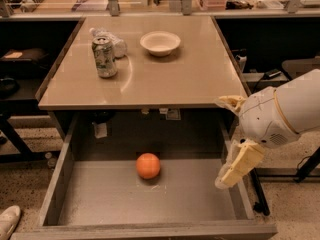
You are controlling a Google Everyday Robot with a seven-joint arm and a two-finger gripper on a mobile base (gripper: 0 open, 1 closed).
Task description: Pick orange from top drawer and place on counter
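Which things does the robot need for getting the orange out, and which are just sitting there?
For the job: orange, lying in the top drawer; counter; gripper, at the drawer's right wall, away from the orange.
Just sitting there: can, white bowl and clear plastic bottle on the counter; shoe on the floor.
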